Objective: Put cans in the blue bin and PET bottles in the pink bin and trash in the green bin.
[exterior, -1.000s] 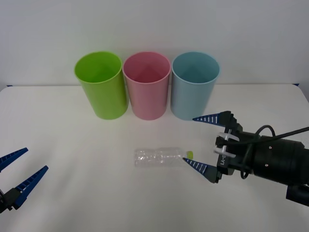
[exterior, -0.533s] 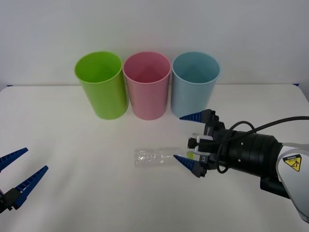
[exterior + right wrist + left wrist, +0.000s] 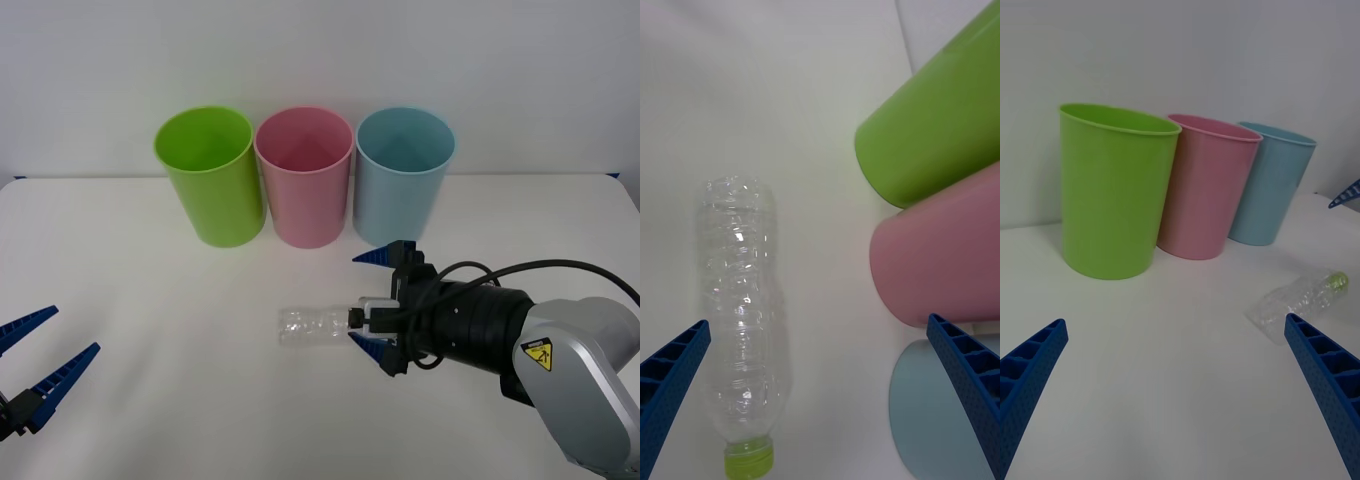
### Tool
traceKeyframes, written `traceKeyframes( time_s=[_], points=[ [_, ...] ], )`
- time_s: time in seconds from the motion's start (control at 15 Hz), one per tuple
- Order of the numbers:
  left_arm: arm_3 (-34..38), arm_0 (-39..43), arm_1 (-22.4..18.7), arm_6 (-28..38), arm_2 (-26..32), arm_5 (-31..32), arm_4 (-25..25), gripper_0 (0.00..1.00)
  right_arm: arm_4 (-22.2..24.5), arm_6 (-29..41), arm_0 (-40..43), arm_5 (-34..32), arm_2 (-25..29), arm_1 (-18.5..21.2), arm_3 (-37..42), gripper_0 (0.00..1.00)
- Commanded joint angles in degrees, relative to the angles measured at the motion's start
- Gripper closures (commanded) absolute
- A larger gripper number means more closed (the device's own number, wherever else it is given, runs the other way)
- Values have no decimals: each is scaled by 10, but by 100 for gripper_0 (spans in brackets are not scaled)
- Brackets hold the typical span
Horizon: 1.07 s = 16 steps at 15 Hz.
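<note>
Clear bottle point(image 3: 315, 326) lies between open right gripper point(image 3: 368, 300).

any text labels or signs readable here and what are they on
No words, brands or numbers can be read.
Yellow triangular warning sign on the right arm's grey housing: a symbol, too small to read; no text visible.
Bottle: clear, no label.
Green bin, pink bin, blue bin: plain, no markings.
</note>
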<state>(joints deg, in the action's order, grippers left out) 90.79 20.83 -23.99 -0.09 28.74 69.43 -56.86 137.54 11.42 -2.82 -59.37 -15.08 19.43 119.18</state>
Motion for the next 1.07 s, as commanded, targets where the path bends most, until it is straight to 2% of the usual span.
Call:
traceKeyframes(
  time_s=[0.07, 0.4, 0.53, 0.87, 1.07],
  points=[
    [0, 0, 0, 0, 0, 0, 0, 0, 55, 23, -1, -43, -4, -39, 0, 0],
    [0, 0, 0, 0, 0, 0, 0, 0, 105, 35, -9, -54, -31, -48, 0, 0],
    [0, 0, 0, 0, 0, 0, 0, 0, 108, 42, -11, -55, -38, -47, -7, 0],
    [0, 0, 0, 0, 0, 0, 0, 0, 127, 54, -32, -55, -53, -62, -60, 0],
    [0, 0, 0, 0, 0, 0, 0, 0, 155, 58, -47, -55, -55, -88, -95, 0]
  ],
)
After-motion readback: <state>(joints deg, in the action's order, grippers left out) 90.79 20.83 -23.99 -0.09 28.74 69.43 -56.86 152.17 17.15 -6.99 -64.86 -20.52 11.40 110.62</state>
